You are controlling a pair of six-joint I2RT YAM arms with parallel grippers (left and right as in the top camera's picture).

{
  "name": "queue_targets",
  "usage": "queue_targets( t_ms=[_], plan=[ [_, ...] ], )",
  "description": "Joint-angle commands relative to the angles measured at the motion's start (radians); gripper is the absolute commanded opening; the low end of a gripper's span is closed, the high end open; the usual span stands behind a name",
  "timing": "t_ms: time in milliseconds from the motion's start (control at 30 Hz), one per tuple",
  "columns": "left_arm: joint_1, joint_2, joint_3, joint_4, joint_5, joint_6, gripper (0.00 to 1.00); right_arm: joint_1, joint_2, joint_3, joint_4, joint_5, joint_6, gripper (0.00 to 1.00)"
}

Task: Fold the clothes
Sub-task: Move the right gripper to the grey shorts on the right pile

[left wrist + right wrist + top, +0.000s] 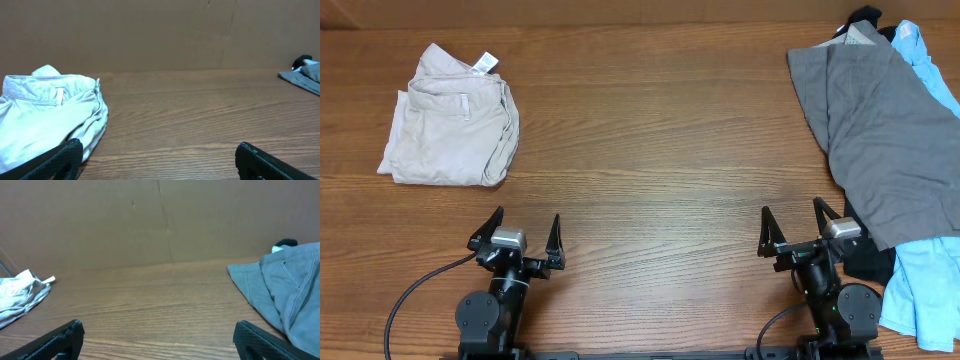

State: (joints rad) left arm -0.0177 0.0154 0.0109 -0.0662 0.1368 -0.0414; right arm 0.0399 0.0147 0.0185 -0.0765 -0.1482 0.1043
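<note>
The clothes, a mid-grey shorts-like garment (pixel 885 130), lie spread at the table's far right on top of other fabric. The right wrist view shows them (pixel 287 287) on its right side, and a corner of them (pixel 305 80) shows at the right edge of the left wrist view. My left gripper (pixel 527 228) hovers above the table near the front edge at the left, open, nothing between its fingers (pixel 55 160). My right gripper (pixel 792 220) hovers near the front edge just left of the grey garment, open and empty, fingers (pixel 260 340) wide apart.
Folded beige trousers (pixel 450 120) with a white tag lie at the far left, also seen as beige trousers (pixel 45 117) in the left wrist view. A light-blue shirt (pixel 920 285) and some black fabric (pixel 870 262) lie under the grey garment. A brown wall backs the table.
</note>
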Motion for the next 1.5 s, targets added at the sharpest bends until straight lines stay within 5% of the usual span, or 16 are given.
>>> queue_targets(
  t_ms=[0, 333, 633, 1033, 1233, 1467],
  plan=[
    [0.006, -0.010, 0.039, -0.008, -0.014, -0.008, 1.00, -0.002, -0.012, 0.033, -0.009, 0.016, 0.000, 1.00],
    [0.006, 0.070, 0.228, -0.140, -0.013, -0.009, 1.00, -0.002, -0.012, 0.214, -0.139, 0.013, -0.001, 1.00],
    [0.006, 0.500, 0.607, -0.249, 0.127, -0.029, 1.00, -0.002, 0.120, 0.491, -0.393, 0.013, 0.000, 1.00],
    [0.004, 0.940, 1.164, -0.710, 0.126, 0.039, 1.00, -0.002, 0.719, 0.964, -0.759, -0.025, 0.056, 1.00],
    [0.004, 1.075, 1.183, -0.803, 0.126, 0.039, 1.00, -0.002, 1.061, 1.176, -0.929, -0.081, 0.056, 1.00],
    [0.004, 1.218, 1.183, -0.826, 0.175, 0.039, 1.00, -0.002, 1.293, 1.210, -0.882, -0.071, 0.056, 1.00]
  ],
)
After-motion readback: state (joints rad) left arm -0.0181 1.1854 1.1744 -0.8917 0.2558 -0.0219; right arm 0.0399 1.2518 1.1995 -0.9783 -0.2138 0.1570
